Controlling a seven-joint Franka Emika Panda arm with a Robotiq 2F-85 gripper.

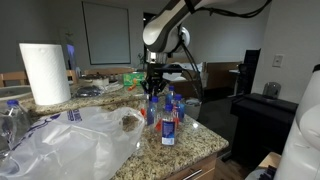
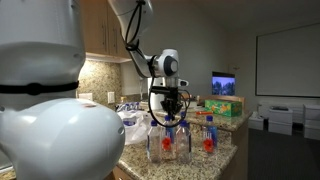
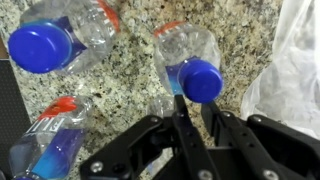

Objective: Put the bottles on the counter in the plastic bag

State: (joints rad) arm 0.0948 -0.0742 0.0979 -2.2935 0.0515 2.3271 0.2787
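Four small bottles [image 3: 120, 60] show up in my wrist view, all seen from above on the speckled counter [image 3: 120, 85]. One with a blue cap [image 3: 40, 45] is at the top left. Another one [image 3: 50, 140] is at the bottom left, and I cannot see its cap well. The blue-capped bottle [image 3: 200, 78] in the middle is the one I am on.

My gripper [image 3: 195, 103] comes in from the bottom of that view. Its two dark fingers [image 3: 177, 105] are pulled in close, just below that blue cap in the view. I read that as the gripper opening just above the blue-capped bottle.

In both exterior views the bottles [image 1: 165, 115] stand upright in a tight little group near the edge of the counter [image 1: 195, 145]. The gripper [image 1: 155, 90] points straight down, right on top of the group. From the other side I see the gripper [image 2: 167, 112] reach down to the bottle tops [image 2: 183, 140].

The plastic bag [image 1: 70, 140] lies flat and crinkly on the counter, just beside the bottles. In the wrist view an edge of the plastic bag [image 3: 295, 60] fills the right side, near the middle bottle.

Behind the bag stands a white paper towel roll [image 1: 45, 72]. A big water bottle [image 1: 10, 120] is at the far end of the counter, well apart from the small ones.
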